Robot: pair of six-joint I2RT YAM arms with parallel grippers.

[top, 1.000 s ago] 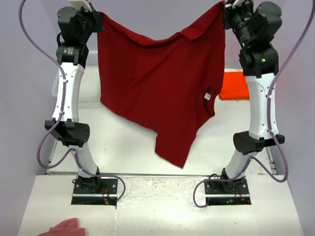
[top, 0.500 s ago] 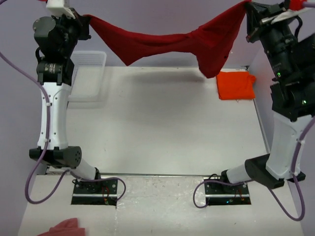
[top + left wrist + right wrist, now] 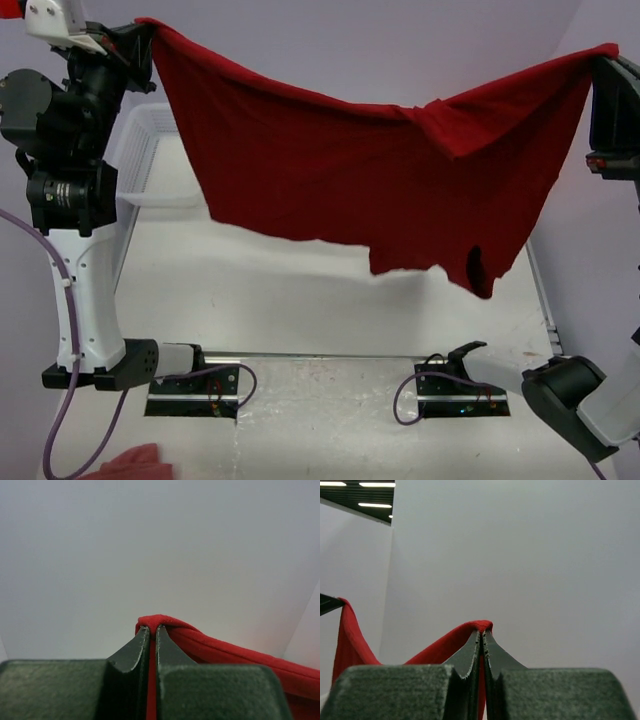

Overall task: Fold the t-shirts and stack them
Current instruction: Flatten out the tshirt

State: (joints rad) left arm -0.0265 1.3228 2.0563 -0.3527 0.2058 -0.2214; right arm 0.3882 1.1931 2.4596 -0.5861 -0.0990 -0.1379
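The dark crimson t-shirt (image 3: 350,170) hangs spread wide in the air above the table, stretched between both raised arms. My left gripper (image 3: 138,32) is shut on its upper left corner; in the left wrist view a fold of the red cloth (image 3: 225,652) is pinched between the jaws of that gripper (image 3: 152,628). My right gripper (image 3: 600,62) is shut on the upper right corner, where red cloth (image 3: 435,650) bulges over its closed tips (image 3: 482,632). The shirt's collar opening hangs at the lower right. The orange t-shirt is hidden behind the red one.
A white plastic basket (image 3: 150,150) stands at the table's far left, behind the left arm. A pale pink cloth scrap (image 3: 130,462) lies at the near left edge, in front of the arm bases. The white tabletop (image 3: 300,300) shows below the hanging shirt.
Both arms have swung outward and up toward the camera, pulling the red shirt from a bunched sag into a wide sheet. It now covers the orange shirt.
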